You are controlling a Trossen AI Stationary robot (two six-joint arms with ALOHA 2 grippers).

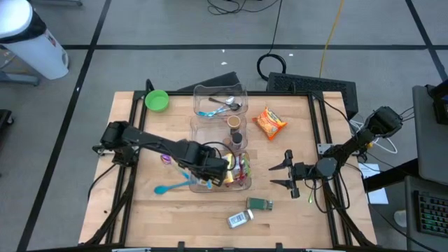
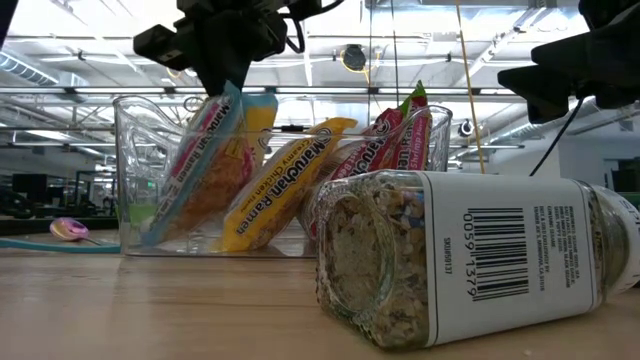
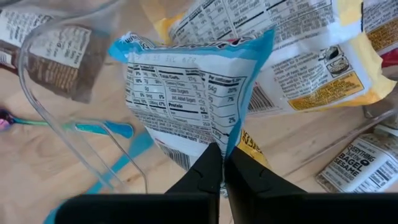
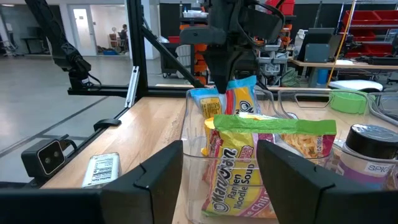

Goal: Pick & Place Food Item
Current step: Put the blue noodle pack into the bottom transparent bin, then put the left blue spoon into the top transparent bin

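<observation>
From above, the left hand (image 1: 222, 166) hangs over the clear bin (image 1: 241, 186) in the middle of the table (image 1: 301, 220). The right hand (image 1: 285, 173) waits beside the bin, fingers spread and holding nothing.

From table height, the blue ramen packet (image 2: 200, 165) leans inside the bin, its long side sloping up to the left hand, which pinches its top edge. A big spice jar (image 2: 470, 255) lying in front of the bin hides part of it.

From the left wrist, the fingers (image 3: 208, 171) are clenched on the packet's edge (almost no gap). I think letting go comes next.

From the right wrist, other packets hide most of the blue one.
</observation>
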